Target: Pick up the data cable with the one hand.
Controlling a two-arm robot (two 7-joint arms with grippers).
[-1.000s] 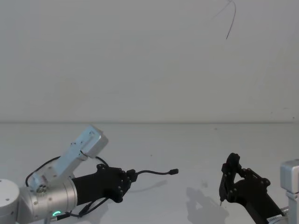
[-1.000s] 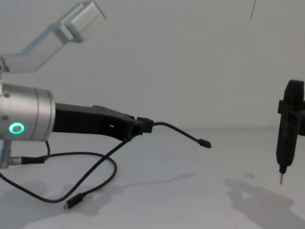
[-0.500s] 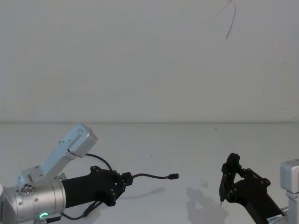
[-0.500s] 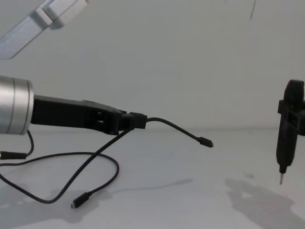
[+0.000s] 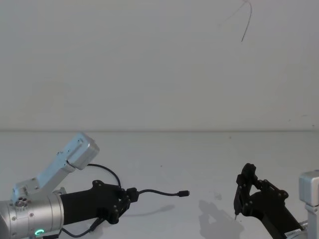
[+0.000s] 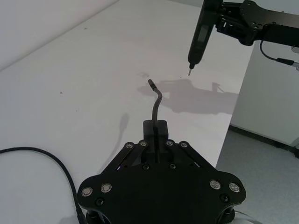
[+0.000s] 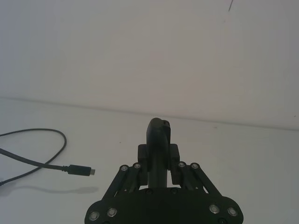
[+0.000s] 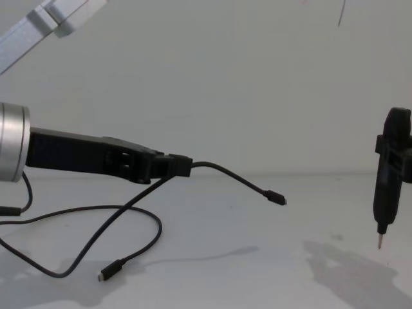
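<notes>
Down left, our left gripper clamped one data cable; we counted two plugs chest-side, one from the head; right gripper idled.

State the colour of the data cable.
The data cable is black throughout; chest view shows it best.

The cable is plain black from plug to plug. The left gripper is the same matt black, joined to a silver cylinder with a green glowing ring. The right gripper is black and holds a black screwdriver with a pale tip, and the table and wall are plain white, with soft grey shadows on the table.
</notes>
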